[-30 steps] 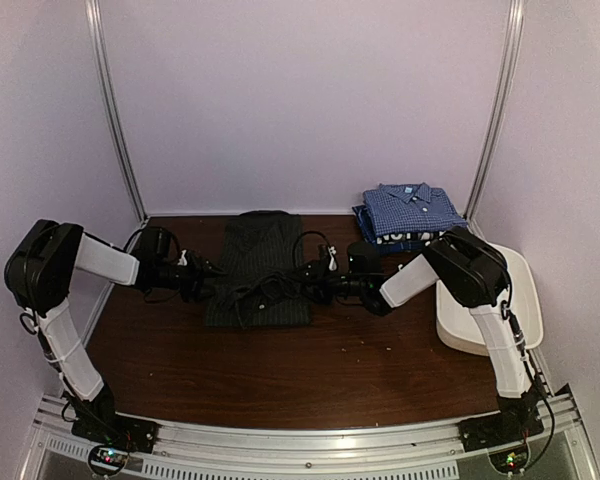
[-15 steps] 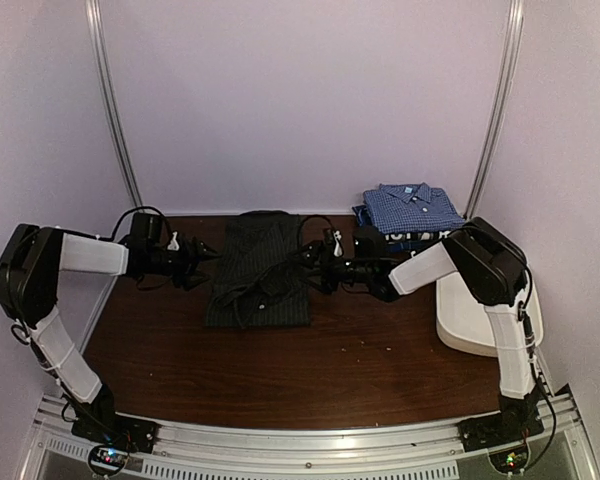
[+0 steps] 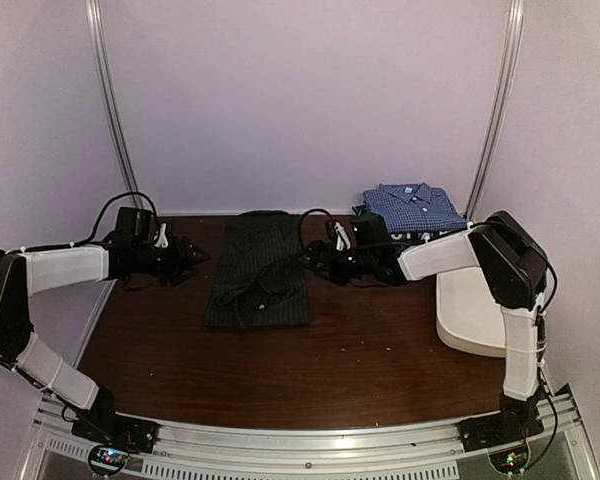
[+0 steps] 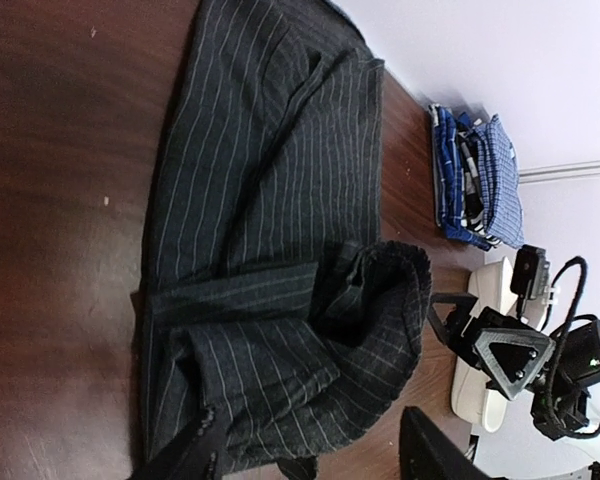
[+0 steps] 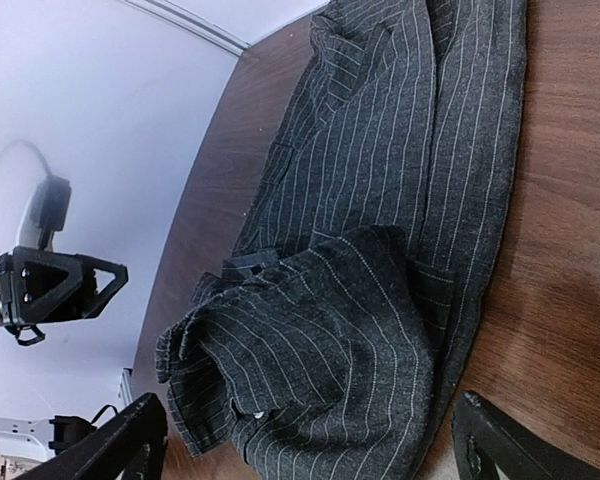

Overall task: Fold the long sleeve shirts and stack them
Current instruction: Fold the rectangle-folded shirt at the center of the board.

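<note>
Three shirts: the pinstripe shirt (image 3: 260,270) lies in the middle, lower end bunched, within reach from both sides; the checked shirt (image 3: 410,205) tops the navy shirt (image 4: 468,175) back right, stacked clear of the work, I'd say. Two grippers, left gripper (image 3: 195,255) and right gripper (image 3: 310,258), flank the pinstripe shirt, jaws wide, empty. One tub (image 3: 470,310), far right

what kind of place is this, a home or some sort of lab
Probably a robot test cell, not a home: plain pale lilac walls box in a dark brown wooden table, and two black-and-white robot arms are bolted to a ribbed metal rail at its near edge.
</note>
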You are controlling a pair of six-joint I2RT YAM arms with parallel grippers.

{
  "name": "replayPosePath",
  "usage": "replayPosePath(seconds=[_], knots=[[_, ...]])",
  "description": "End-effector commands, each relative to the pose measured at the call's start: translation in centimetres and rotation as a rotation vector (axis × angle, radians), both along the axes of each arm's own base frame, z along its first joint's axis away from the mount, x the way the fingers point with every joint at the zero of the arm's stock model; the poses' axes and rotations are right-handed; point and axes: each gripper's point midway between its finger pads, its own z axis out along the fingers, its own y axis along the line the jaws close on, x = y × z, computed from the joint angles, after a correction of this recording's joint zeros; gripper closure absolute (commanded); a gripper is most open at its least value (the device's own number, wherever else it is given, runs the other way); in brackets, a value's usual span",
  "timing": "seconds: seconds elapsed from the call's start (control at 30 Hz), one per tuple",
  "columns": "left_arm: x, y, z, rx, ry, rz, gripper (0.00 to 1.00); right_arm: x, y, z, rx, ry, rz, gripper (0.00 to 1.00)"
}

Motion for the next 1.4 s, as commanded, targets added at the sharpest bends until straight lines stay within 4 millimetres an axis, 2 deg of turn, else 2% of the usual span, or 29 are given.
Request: replayPosePath(seconds=[0.0, 0.17, 0.3, 0.43, 0.6, 0.73, 0.9, 0.97, 1.1, 1.27, 1.37], knots=[[-3.6, -0.7, -2.1, 0.113, 0.03, -0.03, 0.48, -0.7, -0.4, 0.7, -0.215, -0.129, 0.003, 0.0], [-7.3, -2.7, -4.0, 0.197, 0.068, -0.076, 0.66, -1.8, -0.5, 0.9, -0.32, -0.184, -0.017, 0.0], [-9.0, -3.9, -6.0, 0.219, 0.112, -0.099, 0.76, -2.8, 0.1, 1.4, -0.369, -0.219, -0.018, 0.0], [-9.1, -5.6, -6.8, 0.21, 0.127, -0.123, 0.8, -3.2, -0.1, 3.0, -0.39, -0.272, -0.071, 0.0], [-7.8, -7.4, -7.3, 0.205, 0.127, -0.144, 0.81, -3.5, -1.3, 6.0, -0.422, -0.35, -0.155, 0.0], [-6.3, -8.4, -7.4, 0.213, 0.118, -0.149, 0.81, -3.4, -3.1, 8.5, -0.442, -0.393, -0.221, 0.0], [-3.3, -9.5, -6.3, 0.233, 0.083, -0.141, 0.81, -3.5, -5.1, 11.0, -0.469, -0.437, -0.282, 0.0], [-1.6, -9.8, -5.7, 0.232, 0.063, -0.129, 0.81, -3.6, -5.7, 11.6, -0.483, -0.445, -0.297, 0.0], [2.6, -9.1, -5.8, 0.238, 0.052, -0.076, 0.8, -3.8, -7.5, 13.0, -0.489, -0.461, -0.359, 0.0], [8.2, -7.9, -4.6, 0.234, 0.011, -0.024, 0.79, -3.7, -10.8, 14.8, -0.479, -0.458, -0.481, 0.0], [10.5, -7.1, -4.0, 0.244, -0.002, -0.007, 0.78, -3.5, -12.6, 15.5, -0.449, -0.461, -0.53, 0.0]])
